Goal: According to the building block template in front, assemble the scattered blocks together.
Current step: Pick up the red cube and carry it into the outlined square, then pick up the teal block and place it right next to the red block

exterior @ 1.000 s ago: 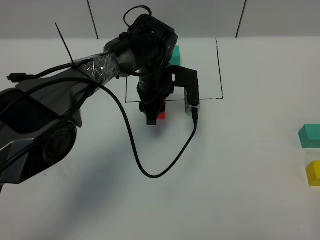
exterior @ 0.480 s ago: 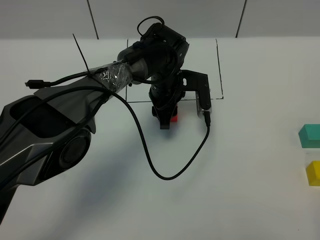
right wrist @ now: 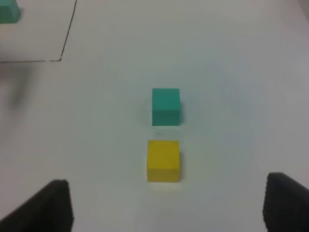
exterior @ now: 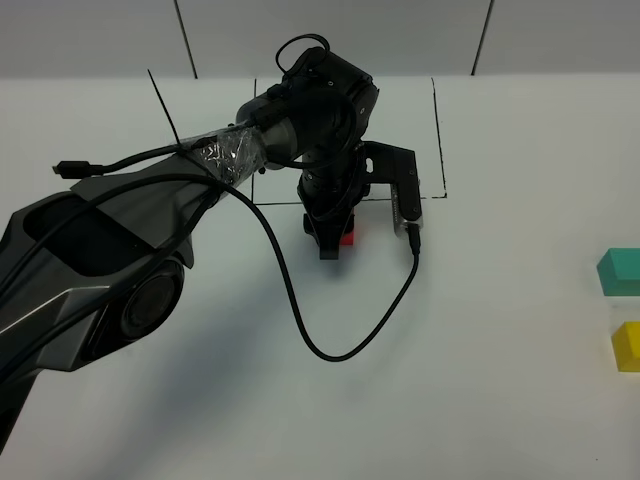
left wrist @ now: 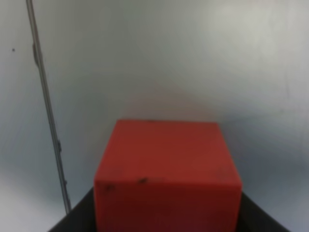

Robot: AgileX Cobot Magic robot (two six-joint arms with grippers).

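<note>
While the bulky black left arm [exterior: 120, 250] reaches across the middle of the high view, it covers much there. The left gripper [exterior: 330, 240] points down at the white table [exterior: 500, 400]. Only a sliver of the small plain red cube [exterior: 348, 238] shows beside its fingers, just outside the near line of the thin black drawn rectangle [exterior: 438, 130]. What lies inside that rectangle is hidden behind the arm. At the right edge sit the small teal-green cube [exterior: 620, 272] and, nearer, the small yellow cube [exterior: 627, 346], both cut off by the border. The right gripper is out of this view.

In the left wrist view the red cube fills the lower middle, blurred and in front of two dark, shut fingers [left wrist: 76, 221], of which only the tips show. Whether it rests on the table or hangs above it I cannot tell.

In the right wrist view the right gripper [right wrist: 169, 208] hovers with its fingers [right wrist: 53, 205] wide apart and nothing between them. The teal-green and yellow cubes lie ahead, a narrow gap between them. Of the building block template [right wrist: 8, 12], only a blurred teal corner shows, cut off.
</note>
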